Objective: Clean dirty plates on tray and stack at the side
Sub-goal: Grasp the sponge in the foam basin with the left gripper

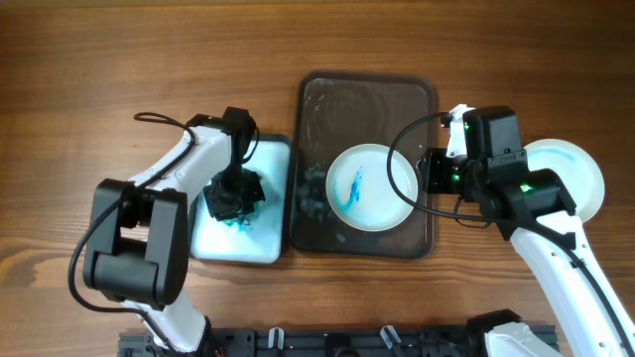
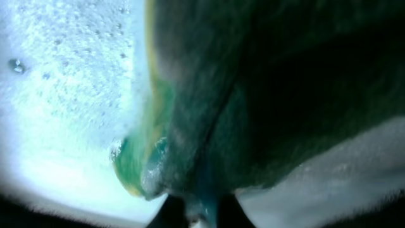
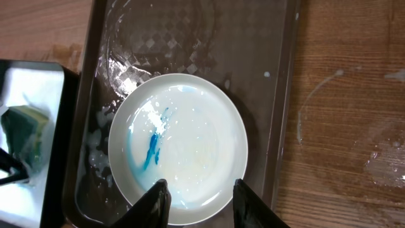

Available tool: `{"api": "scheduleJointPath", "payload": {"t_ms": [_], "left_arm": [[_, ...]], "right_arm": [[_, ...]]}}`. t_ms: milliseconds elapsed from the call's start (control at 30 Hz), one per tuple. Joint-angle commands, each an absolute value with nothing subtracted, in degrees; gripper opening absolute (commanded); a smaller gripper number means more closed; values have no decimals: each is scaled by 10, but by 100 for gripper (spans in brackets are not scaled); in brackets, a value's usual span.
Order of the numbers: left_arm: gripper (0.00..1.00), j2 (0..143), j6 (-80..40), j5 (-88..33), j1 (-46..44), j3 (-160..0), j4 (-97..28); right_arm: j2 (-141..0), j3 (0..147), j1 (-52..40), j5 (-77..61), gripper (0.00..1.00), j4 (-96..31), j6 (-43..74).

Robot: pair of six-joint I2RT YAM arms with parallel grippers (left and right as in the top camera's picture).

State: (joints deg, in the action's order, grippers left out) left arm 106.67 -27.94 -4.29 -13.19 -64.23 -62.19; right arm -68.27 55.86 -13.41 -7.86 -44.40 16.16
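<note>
Overhead: tray long axis vertical; right hand apart over plate; left hand closed on sponge.

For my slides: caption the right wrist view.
Open right gripper hovers over a blue-smeared plate on the wet brown tray.

Overhead: high, straight down, large dark brown rectangular tray centred.
Left wrist: very close on green sponge left of tray.
Right wrist: near above tray, shared with overhead.
</note>
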Motion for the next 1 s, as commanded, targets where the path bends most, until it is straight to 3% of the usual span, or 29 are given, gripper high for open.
{"api": "scheduleJointPath", "payload": {"t_ms": [0,100,167,200,300,333,433,467,500,567,600,633,767,833,867,900,967], "left_arm": [[4,1074,-289,-8,-133,-653,-608],[8,1020,-284,-8,-133,-699,-660],[51,985,-272,-4,-133,-707,-664],[58,972,-272,6,-133,-707,-661],[65,965,-272,72,-133,-702,-628],[78,966,-272,76,-133,-681,-591],[89,972,-272,76,-133,-602,-472],[89,976,-272,73,-133,-575,-432],[81,981,-272,73,-133,-554,-398],[40,986,-272,73,-133,-526,-355],[8,986,-272,73,-133,-528,-355],[4,984,-272,71,-133,-535,-360],[6,957,-272,71,-133,-598,-432],[69,941,-272,71,-133,-634,-474],[81,933,-272,71,-133,-648,-493],[87,926,-272,71,-133,-652,-505],[90,918,-272,71,-133,-652,-535]], "right_arm": [[-686,559,-133,-75,34,-446,152],[-686,559,-133,-75,34,-449,152],[-686,559,-133,-75,34,-449,152],[-686,559,-133,-75,34,-449,152],[-686,559,-133,-75,34,-449,152],[-686,559,-133,-75,34,-449,152],[-686,559,-133,-75,34,-451,155],[-686,559,-133,-75,34,-451,157],[-686,559,-133,-75,34,-451,156],[-686,559,-133,-75,34,-451,157],[-686,559,-133,-75,34,-453,157],[-686,559,-133,-75,34,-455,156],[-686,559,-133,-75,34,-463,156],[-686,559,-133,-75,34,-464,156],[-686,559,-133,-75,34,-464,156],[-686,559,-133,-75,34,-464,156],[-686,559,-133,-75,34,-464,156]]}}
